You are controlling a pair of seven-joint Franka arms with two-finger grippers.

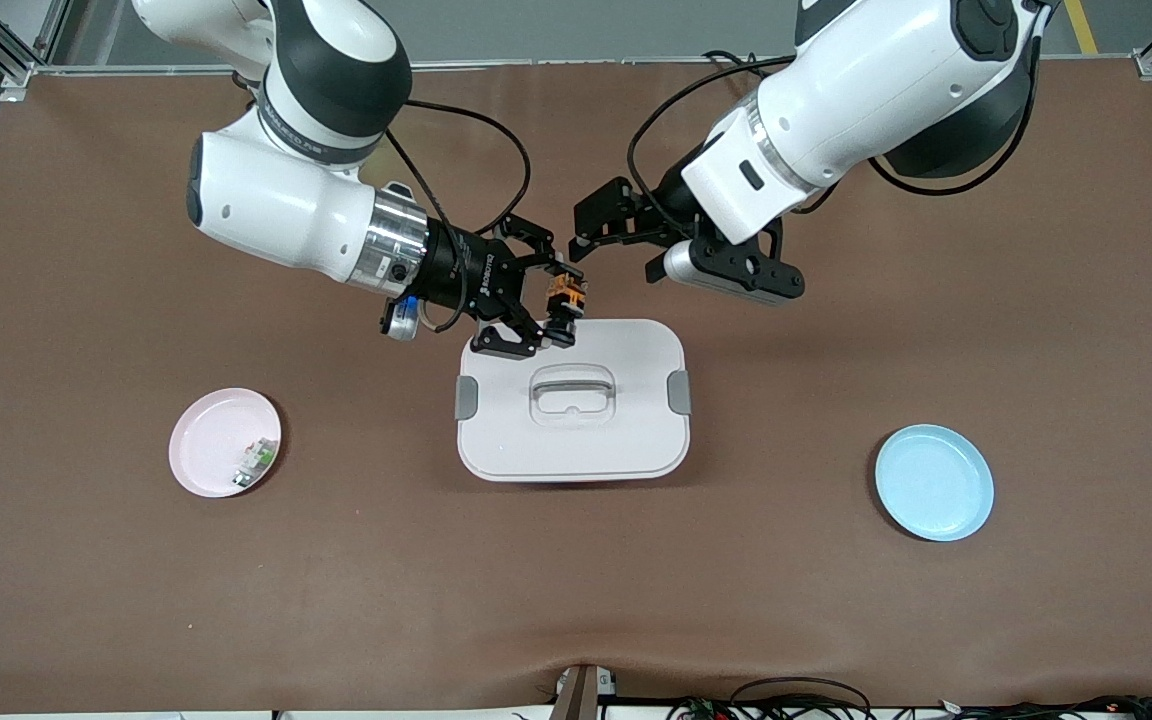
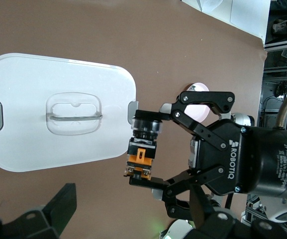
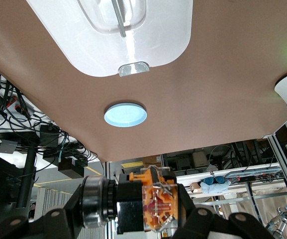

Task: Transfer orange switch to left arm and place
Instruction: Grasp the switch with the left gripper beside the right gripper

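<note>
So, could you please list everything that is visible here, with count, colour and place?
orange switch: 1, black and orange, held in the air over the box's edge nearest the robots' bases
box: 1, white with grey latches, middle of the table
pink plate: 1, toward the right arm's end
small component: 1, green and white, on the pink plate
blue plate: 1, toward the left arm's end
table: 1, brown cover
right gripper: 1, black, fingers shut on the orange switch
left gripper: 1, black, fingers open, beside the switch, above the table close to the box
</note>
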